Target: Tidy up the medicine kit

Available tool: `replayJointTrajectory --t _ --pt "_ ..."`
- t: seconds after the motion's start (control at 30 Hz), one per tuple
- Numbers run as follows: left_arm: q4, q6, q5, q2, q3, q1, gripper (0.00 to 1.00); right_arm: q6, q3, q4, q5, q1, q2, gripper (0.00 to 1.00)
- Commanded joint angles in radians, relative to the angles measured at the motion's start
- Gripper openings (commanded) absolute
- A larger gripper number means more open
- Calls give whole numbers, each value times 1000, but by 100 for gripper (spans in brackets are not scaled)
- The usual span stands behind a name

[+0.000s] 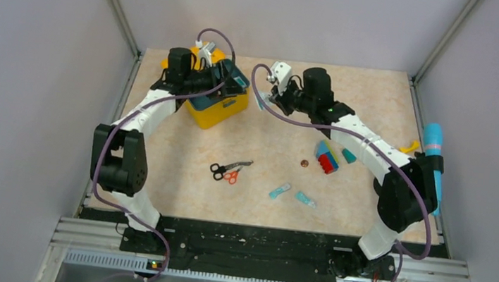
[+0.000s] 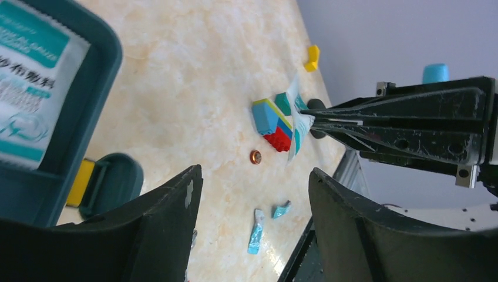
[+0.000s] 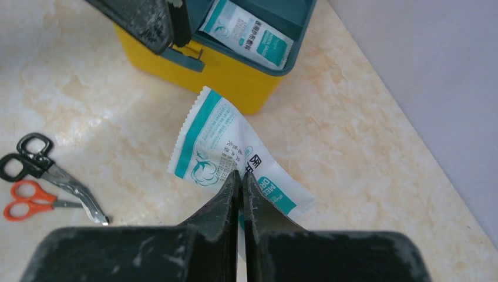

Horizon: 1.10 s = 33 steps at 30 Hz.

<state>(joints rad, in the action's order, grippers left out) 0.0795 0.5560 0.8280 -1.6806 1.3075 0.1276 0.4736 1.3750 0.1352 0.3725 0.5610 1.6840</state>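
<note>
The yellow medicine kit [image 1: 225, 113] stands open at the back left, its teal inner tray [image 3: 276, 64] holding a white and teal packet [image 3: 246, 32]. My left gripper [image 1: 230, 84] hovers open and empty over the kit; in the left wrist view [image 2: 255, 173] the tray rim [image 2: 108, 59] is at its left. My right gripper [image 1: 263, 98] is shut on a white and teal gauze sachet [image 3: 214, 147], held above the table just right of the kit. The sachet [image 2: 295, 132] also shows in the left wrist view.
Black and orange scissors [image 1: 229, 170] lie mid-table. A stack of coloured blocks [image 1: 326, 157], a coin [image 1: 304, 163] and a teal piece [image 1: 349, 155] lie right of centre. Two small teal sachets [image 1: 280, 190] lie near the front. A blue roll [image 1: 433, 155] lies at the right edge.
</note>
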Motion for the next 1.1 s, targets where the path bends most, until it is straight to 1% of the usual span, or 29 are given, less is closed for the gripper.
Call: replayJointTrajectory --t 0.0,0.1,0.23,0.43,0.53,0.57,0.67,0.7,0.8,0.83,0.9,0.93,0.97,1.03,1.07 --pt "-182 60 160 -53 68 8 71 -180 28 -156 -68 5 11 0" --pt "-197 70 174 -87 100 16 71 -207 38 -161 -53 7 22 0" --pt "-236 96 187 -120 117 30 68 -217 37 -161 -53 8 25 0" --pt "-261 118 181 -152 137 53 59 -221 32 -165 -51 16 32 0" --pt "-256 117 187 -169 154 59 53 -221 38 -166 -52 23 39 0" --pt "-255 118 192 -173 160 62 50 -218 40 -166 -54 26 42 0" --pt "-251 118 202 -184 173 65 35 -213 46 -170 -65 33 51 0" --pt "-249 118 204 -186 174 66 29 -213 47 -170 -66 34 52 0" --pt "-244 118 211 -190 177 66 8 -216 44 -174 -86 36 55 0" --pt "-244 117 208 -191 177 65 1 -221 42 -173 -94 36 53 5" --pt "-234 108 199 -180 176 63 0 -215 37 -156 -93 36 45 19" --pt "-230 104 191 -176 173 62 0 -211 35 -141 -89 34 37 27" --pt "-230 104 181 -169 173 57 0 -213 29 -137 -90 32 27 41" --pt "-231 115 149 -154 173 43 0 -218 19 -76 -58 15 -1 55" --pt "-238 130 130 -147 173 32 0 -227 13 -55 -41 4 -21 59"
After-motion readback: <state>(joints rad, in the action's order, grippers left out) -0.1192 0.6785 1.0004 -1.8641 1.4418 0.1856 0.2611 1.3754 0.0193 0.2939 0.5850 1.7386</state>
